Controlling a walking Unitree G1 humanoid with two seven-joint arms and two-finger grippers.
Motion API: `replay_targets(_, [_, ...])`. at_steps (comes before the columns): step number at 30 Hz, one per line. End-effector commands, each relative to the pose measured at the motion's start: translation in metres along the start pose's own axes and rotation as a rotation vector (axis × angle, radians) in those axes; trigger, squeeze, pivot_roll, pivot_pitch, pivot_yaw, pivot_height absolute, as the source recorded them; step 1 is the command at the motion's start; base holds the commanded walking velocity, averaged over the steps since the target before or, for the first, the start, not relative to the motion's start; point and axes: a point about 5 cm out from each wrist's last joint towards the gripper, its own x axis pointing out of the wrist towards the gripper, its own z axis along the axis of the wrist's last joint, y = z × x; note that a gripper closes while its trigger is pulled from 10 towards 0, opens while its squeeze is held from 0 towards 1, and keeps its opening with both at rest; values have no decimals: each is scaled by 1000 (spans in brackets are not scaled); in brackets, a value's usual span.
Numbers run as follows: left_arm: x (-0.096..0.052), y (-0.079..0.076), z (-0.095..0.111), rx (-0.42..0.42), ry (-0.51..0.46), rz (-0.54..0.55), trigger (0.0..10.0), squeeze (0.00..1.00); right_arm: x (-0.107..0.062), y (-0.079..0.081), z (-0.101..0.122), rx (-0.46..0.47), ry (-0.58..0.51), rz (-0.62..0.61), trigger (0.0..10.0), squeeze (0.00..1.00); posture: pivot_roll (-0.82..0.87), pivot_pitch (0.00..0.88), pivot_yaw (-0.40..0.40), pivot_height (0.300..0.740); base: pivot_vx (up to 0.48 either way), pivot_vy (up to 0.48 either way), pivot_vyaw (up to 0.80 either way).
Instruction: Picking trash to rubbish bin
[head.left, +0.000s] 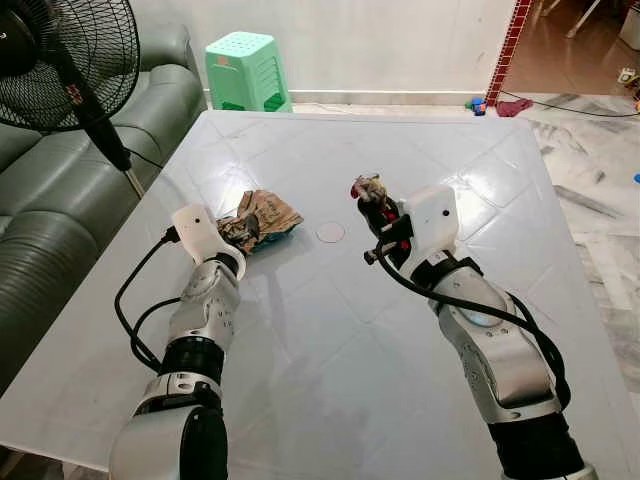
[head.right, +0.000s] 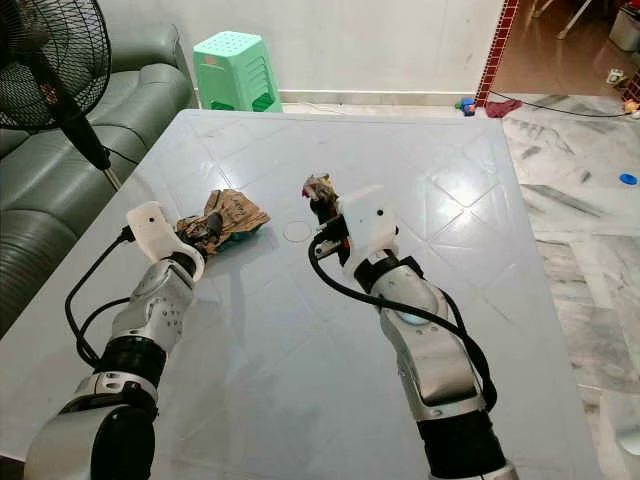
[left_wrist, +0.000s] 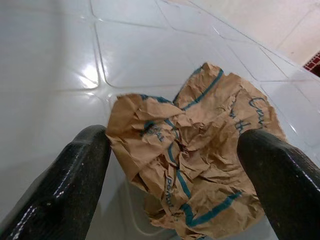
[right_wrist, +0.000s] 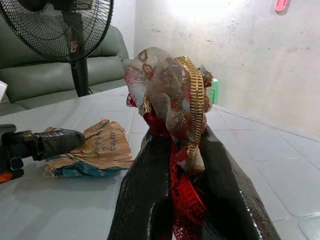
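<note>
Risk: left claw (left_wrist: 175, 165), open astride the crumpled paper bag (head.left: 262, 217) mid-counter (head.left: 330, 400), may skid it away, while right claw (right_wrist: 182, 150) pinches loose ribbon trash (right_wrist: 172, 95) aloft.

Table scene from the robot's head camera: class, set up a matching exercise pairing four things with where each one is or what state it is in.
Things:
1. crumpled brown paper bag
2. red and gold ribbon scrap
3. green plastic stool
4. black standing fan

Places or states:
A. on the floor beyond the table's far edge
B. between the open fingers of the left gripper, lying on the table
C. beside the sofa, at the table's left
D. pinched in the right gripper, raised above the table

Pairs: 1-B, 2-D, 3-A, 4-C
</note>
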Motion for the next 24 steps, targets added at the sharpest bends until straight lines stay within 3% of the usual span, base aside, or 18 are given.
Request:
replay_targets(1, [2,0,3,-12,1,-3,10000,0,-1,3,5,-8,-17,10,10000,0,-44,49,52,740,0,0,0])
replay_targets(2, [2,0,3,-13,3,-4,10000,0,-1,3,5,-8,-16,10,10000,0,-44,49,52,740,0,0,0])
replay_targets(4, [2,0,1,-30,8,-6,0,0,0,3,5,-8,-16,10,10000,0,-44,48,52,740,0,0,0])
replay_targets(17, [3,9,2,-160,-20,17,0,0,1,3,5,-6,-19,9,10000,0,-44,43,53,740,0,0,0])
replay_targets(24, [4,10,1,-176,-26,11,0,0,1,3,5,-5,-19,9,10000,0,-45,42,55,740,0,0,0])
